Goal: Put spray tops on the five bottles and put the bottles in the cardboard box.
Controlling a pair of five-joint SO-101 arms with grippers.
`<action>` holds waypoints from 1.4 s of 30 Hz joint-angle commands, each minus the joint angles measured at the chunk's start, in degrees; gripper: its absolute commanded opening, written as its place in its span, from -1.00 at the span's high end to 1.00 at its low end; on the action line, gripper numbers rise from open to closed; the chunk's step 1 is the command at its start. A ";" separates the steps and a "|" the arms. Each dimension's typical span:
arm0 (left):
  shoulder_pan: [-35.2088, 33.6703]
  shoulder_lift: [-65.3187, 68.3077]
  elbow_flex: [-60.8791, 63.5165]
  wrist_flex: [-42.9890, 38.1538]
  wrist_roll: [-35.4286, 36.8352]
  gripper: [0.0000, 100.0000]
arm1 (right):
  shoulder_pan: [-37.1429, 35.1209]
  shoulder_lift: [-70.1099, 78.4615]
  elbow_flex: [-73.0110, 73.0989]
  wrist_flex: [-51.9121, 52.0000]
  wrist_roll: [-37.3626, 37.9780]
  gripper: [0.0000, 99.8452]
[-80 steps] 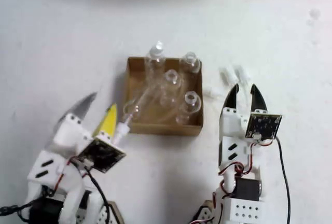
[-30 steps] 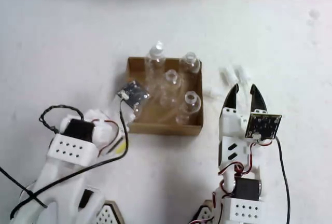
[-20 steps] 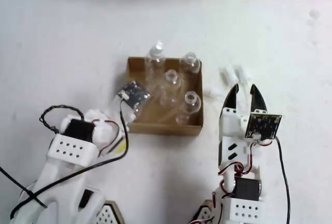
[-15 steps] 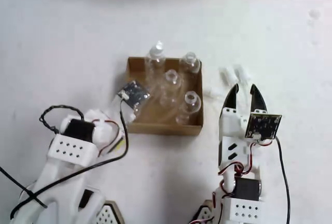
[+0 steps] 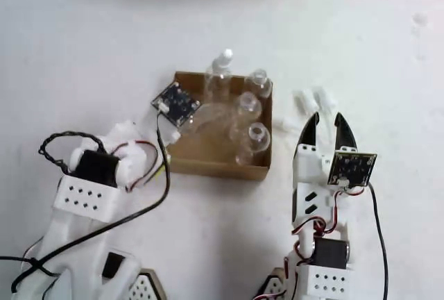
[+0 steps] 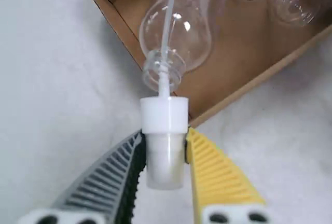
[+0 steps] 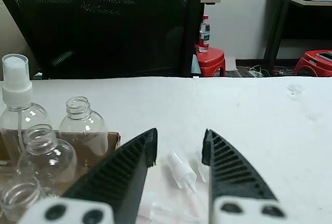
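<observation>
In the left wrist view my left gripper (image 6: 163, 137) is shut on a white spray top (image 6: 163, 130). Its tube runs into the neck of a clear bottle (image 6: 176, 27) lying on its side in the cardboard box (image 6: 233, 86). From above, that bottle (image 5: 206, 116) lies by the box's (image 5: 218, 168) left wall, under the left arm's wrist (image 5: 173, 103). A bottle with a spray top (image 5: 222, 71) stands at the far side, with three open bottles (image 5: 255, 137) upright beside it. My right gripper (image 5: 326, 125) rests open on the table right of the box, near loose spray tops (image 5: 312, 98).
In the right wrist view a loose spray top (image 7: 181, 171) lies on the white table just beyond the open right gripper (image 7: 179, 141). A dark chair and red stools stand past the table's far edge. Bare table lies left of and beyond the box.
The left arm pushed forward over the box's left side. The box and its bottles shifted slightly right and away. Earlier still, the left gripper stood open to the left of the spray top. The right arm kept still.
</observation>
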 commanded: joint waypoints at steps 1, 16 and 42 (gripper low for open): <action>0.84 0.04 -3.78 -0.26 0.70 0.62 | -0.04 0.13 0.53 -0.84 0.70 0.74; -4.70 -0.40 -10.64 6.51 4.75 0.59 | 0.04 0.13 0.53 -0.84 0.70 0.74; -6.02 0.04 10.11 -8.35 -4.66 0.62 | -0.04 0.13 0.53 -0.84 0.70 0.74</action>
